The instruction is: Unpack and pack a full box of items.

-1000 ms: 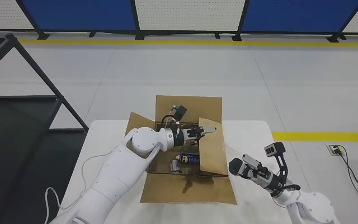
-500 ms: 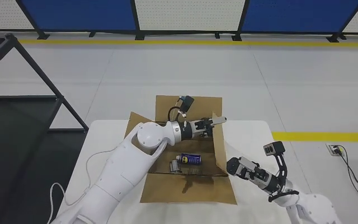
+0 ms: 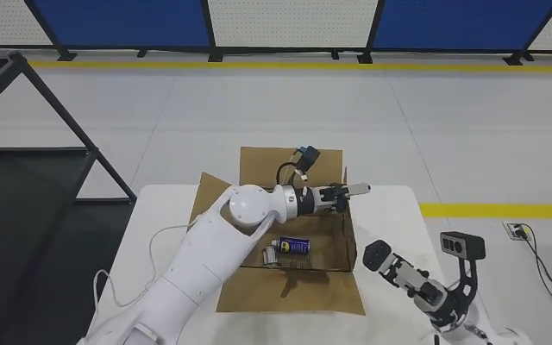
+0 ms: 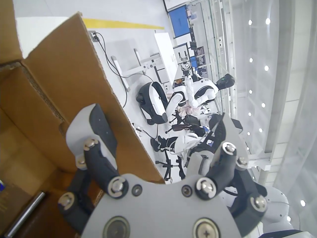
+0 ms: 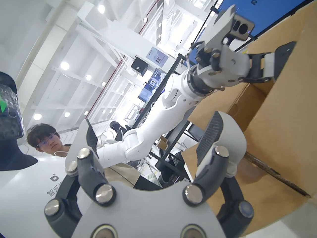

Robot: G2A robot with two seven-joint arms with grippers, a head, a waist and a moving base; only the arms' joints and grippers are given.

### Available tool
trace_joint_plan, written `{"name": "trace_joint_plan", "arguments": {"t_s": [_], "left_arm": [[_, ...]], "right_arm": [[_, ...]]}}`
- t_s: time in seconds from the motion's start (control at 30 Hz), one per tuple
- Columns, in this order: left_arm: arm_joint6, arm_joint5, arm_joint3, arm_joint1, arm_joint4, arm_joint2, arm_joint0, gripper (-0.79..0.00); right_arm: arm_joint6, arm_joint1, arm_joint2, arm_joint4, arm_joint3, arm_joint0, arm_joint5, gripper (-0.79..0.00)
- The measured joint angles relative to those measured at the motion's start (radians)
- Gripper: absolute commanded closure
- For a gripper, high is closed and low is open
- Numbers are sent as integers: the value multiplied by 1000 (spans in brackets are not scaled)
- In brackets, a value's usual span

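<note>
Top view: the cardboard box (image 3: pixel 285 297) stands open at the centre of the frame on the white worktop (image 3: pixel 392 211), with a blue can (image 3: pixel 293 245) lying inside. The left claw (image 3: pixel 349 191) straddles the box's right flap (image 3: pixel 345 241), fingers spread, one inside and one outside. The right claw (image 3: pixel 371 254), at lower right beside the box, is released and holds nothing.

The left arm (image 3: pixel 250 211) is hanging outstretched forward, the left gripper (image 4: pixel 158 120) gaping wide; the right gripper (image 5: pixel 152 130) is hovering well apart from it, likewise spread.
</note>
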Motion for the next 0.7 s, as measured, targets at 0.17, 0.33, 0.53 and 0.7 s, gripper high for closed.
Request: {"name": "trace_joint_plan", "arguments": {"t_s": [0.17,0.33,0.53,0.7], "left_arm": [[-10,-11,34,-21,-4,10,-13,-785],[-21,-22,73,-41,-9,13,-27,-785],[-32,-40,117,-58,-20,5,-42,-785],[-48,-62,145,-62,-26,-17,-49,-785]], "right_arm": [[-13,3,-32,-98,-31,30,84,-785],[-67,2,-69,-167,-40,67,143,-785],[-177,0,-94,-267,-29,114,315,-785],[-213,1,-78,-253,-10,110,364,-785]]}}
